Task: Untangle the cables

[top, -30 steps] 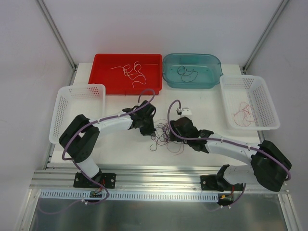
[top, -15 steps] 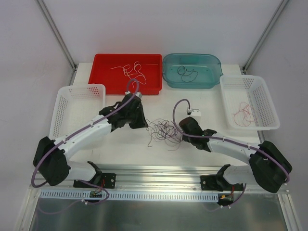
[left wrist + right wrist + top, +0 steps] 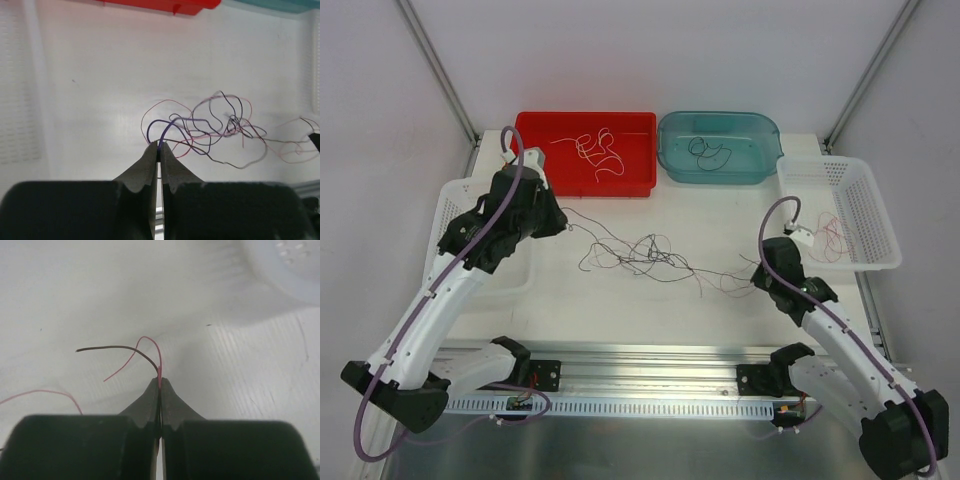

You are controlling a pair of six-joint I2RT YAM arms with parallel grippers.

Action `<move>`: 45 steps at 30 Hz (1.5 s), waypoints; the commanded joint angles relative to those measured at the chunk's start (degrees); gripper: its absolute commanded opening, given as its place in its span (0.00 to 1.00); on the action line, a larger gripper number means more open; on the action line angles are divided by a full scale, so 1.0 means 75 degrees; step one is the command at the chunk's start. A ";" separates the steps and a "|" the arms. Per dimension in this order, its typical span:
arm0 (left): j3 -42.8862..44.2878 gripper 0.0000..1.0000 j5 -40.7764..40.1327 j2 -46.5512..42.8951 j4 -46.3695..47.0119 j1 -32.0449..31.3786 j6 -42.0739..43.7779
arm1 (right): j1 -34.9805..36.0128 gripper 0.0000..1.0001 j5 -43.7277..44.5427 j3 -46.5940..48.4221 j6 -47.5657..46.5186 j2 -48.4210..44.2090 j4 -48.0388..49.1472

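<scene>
As both claws are closed on hair-thin strands, the danger is judged from the near side outward. In the lower centre of the left wrist view, the left gripper is seen clamped on a purple wire. In the lower centre of the right wrist view, the right gripper is pinched shut on a red-pink wire, and a dark wire ends just beside it.

The cables are found in the middle of the top view, drawn out between the two claws over the matte white table, with a knot of loose loops at the centre. If the ends are drawn apart more, the knot may be tightened instead of opened, or a smooth, springy strand may slip from the pads.

At the left and right edges, perforated white baskets are placed. Farther, in the upper part, a glossy red tray and a translucent teal tub are seen, each with curled wires inside.
</scene>
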 commanded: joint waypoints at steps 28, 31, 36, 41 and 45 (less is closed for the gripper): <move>0.1232 0.00 0.2717 0.0202 -0.0323 0.0454 0.0377 | -0.0339 0.62 -0.3649 0.2009 -0.2077 -0.0088 -0.0687; 0.1103 0.00 0.2741 0.0156 -0.0217 0.0231 0.0260 | 0.0421 0.72 -0.4035 0.2115 -0.2055 0.0380 -0.0056; 0.1044 0.00 0.2718 0.0156 -0.0123 -0.0015 0.0177 | 0.1643 0.79 -0.4398 0.2267 -0.2089 0.1668 0.1807; 0.0997 0.00 0.2636 0.0050 -0.0123 -0.0156 0.0119 | 0.2628 0.80 -0.4376 0.2992 -0.1973 0.3648 0.3084; 0.0903 0.00 0.2566 -0.0078 -0.0123 -0.0168 0.0107 | 0.2968 0.80 -0.4539 0.3497 -0.2089 0.4996 0.3917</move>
